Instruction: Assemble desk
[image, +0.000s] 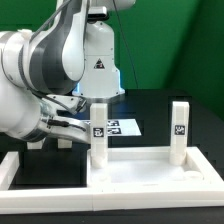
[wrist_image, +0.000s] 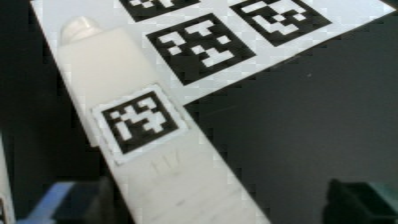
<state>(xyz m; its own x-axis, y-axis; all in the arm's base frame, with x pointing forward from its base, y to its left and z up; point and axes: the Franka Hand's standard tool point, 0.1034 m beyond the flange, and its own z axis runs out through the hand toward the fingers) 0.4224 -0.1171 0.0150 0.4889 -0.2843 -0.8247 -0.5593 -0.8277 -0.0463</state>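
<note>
The white desk panel (image: 150, 172) lies at the front of the table. Two white leg posts stand upright on its far corners, one (image: 100, 135) near the middle and one (image: 179, 128) at the exterior view's right. A third white leg post (wrist_image: 157, 150) with a square tag lies flat on the black table. In the wrist view it runs between my fingers. My gripper (wrist_image: 217, 205) is open around it. One finger (wrist_image: 71, 203) is close against the post; the other (wrist_image: 365, 200) stands clear of it. In the exterior view my gripper (image: 60, 133) is low behind the panel, and the lying post is mostly hidden there.
The marker board (wrist_image: 222, 40) lies just beyond the lying post's far end; it also shows in the exterior view (image: 118, 127). A long white border bar (image: 10, 168) runs along the exterior view's left and front edge. My arm fills the upper left.
</note>
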